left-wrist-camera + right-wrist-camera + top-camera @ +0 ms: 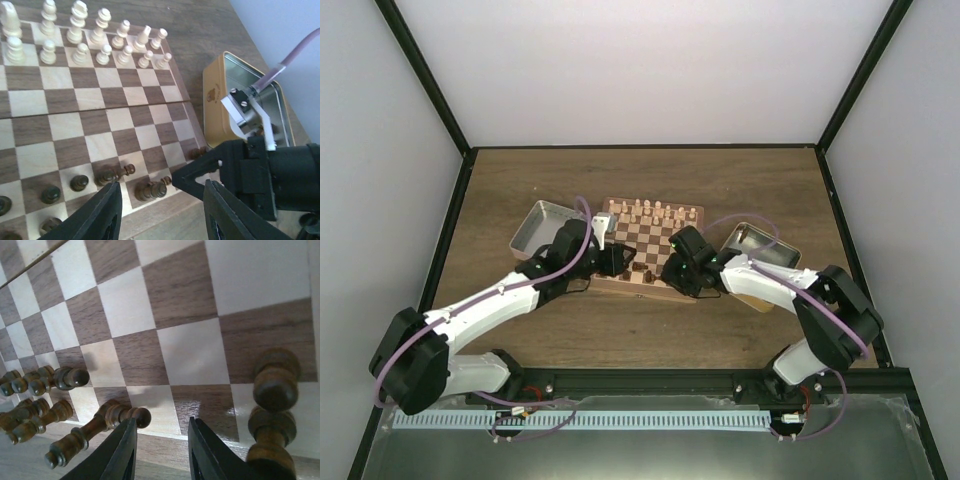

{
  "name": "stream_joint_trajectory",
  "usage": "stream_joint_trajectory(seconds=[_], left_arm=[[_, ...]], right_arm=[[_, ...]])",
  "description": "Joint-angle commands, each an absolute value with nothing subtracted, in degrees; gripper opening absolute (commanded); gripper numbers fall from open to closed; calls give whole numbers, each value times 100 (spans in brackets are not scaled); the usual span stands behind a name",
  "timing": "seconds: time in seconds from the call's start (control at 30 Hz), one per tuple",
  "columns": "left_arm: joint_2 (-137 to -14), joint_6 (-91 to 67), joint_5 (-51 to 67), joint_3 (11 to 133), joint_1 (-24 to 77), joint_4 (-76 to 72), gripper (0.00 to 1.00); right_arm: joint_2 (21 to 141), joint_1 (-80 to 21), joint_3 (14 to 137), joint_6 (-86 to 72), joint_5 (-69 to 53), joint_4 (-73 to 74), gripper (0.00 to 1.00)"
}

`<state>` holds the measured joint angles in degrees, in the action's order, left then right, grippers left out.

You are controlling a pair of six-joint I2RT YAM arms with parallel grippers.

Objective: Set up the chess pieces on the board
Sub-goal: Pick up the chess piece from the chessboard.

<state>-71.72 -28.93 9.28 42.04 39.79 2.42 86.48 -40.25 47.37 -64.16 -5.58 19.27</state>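
Jaws of left gripper (161, 200) parted, empty, by toppled chess pieces (152, 189), right gripper (162, 430) likewise, over board (125, 305)

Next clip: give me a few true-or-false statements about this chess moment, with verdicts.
1. The cream pieces stand in two rows at the far side of the board. True.
2. All the dark pieces stand upright. False: several lie on their sides along the near edge.
3. The left gripper holds a dark piece. False: its jaws are open with nothing between them.
4. The left tin and right tin flank the board. True.
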Motion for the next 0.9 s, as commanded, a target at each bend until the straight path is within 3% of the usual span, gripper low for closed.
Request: stream_joint_trajectory(seconds=[0.0, 0.87], left_arm=[[-7250, -3021, 1445, 4114, 4017, 151, 47], [-8157, -3226, 1891, 4201, 4261, -179, 41]], right_arm=[[8563, -3989, 4589, -7217, -689, 1337, 30], [8735, -3964, 4167, -8260, -953, 813, 26]])
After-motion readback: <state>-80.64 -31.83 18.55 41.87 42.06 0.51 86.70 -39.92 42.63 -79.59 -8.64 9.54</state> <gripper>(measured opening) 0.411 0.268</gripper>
